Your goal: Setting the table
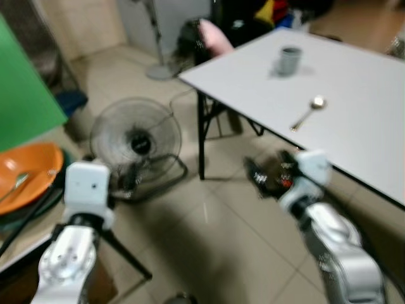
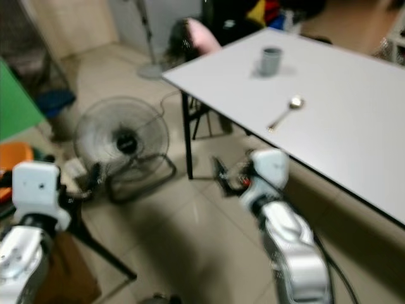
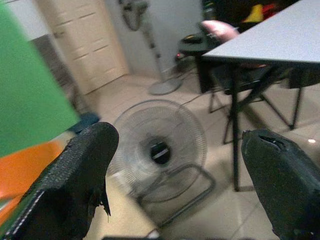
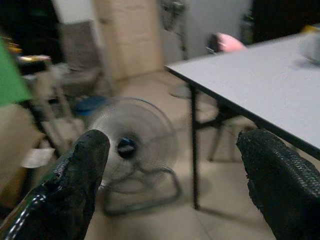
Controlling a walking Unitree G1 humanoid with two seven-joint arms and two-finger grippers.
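looking down from our head camera, we see both arms raised over the tiled floor (image 1: 215, 215), and the picture is somewhat blurred. our left end effector (image 3: 175, 185) is nearest, held out in front of the orange bowl (image 1: 28, 174) that sits at the far left; its two black fingers (image 3: 70, 180) stand wide apart with nothing between them. a utensil (image 1: 16, 185) lies inside that bowl, but we cannot tell what kind. our right end effector (image 4: 172, 185) hangs just beside the near edge of the worktop (image 1: 354, 95), above the height of its surface, and its fingers (image 4: 280, 180) are spread wide too, holding nothing.

between the two arms, a little further out, a floor fan (image 1: 136, 140) stands on the tiles, tilted back on its wire foot, near the worktop's black leg (image 1: 201, 136).

on the white worktop, the spoon (image 1: 309, 112) lies up and away from our right end effector, well apart from it and not touched by either arm. its long axis runs on a slant: the bowl end points away from us toward the far right, and the handle points back toward the near edge. beyond the spoon, further in on the worktop, a grey cup (image 1: 289, 61) stands upright, apart from the spoon.

past the worktop's far corner we make out something pink (image 1: 215, 37) on a dark seat, and the round base of a standing fan (image 1: 159, 71) near the wall.
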